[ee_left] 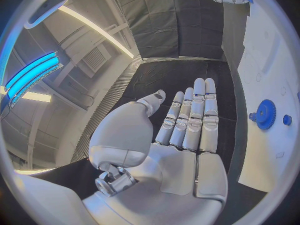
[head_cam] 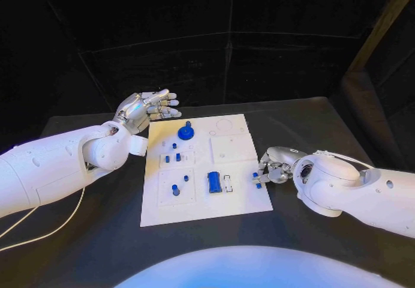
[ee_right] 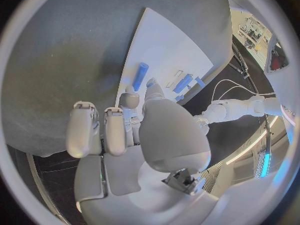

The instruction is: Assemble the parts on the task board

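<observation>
Black table bears task board (head_cam: 243, 201); right robot hand (head_cam: 271, 171) pinches a blue part (head_cam: 256, 176) lying flat; left robot hand (head_cam: 144, 109) spread.

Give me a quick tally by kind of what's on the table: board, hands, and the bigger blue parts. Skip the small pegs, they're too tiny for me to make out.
task board: 1
hands: 2 (left hand, right hand)
blue gear: 1
large blue cylinder: 1
Total: 5

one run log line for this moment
left hand: open, raised beside task board | right hand: pinching small blue part at board's right edge
</observation>
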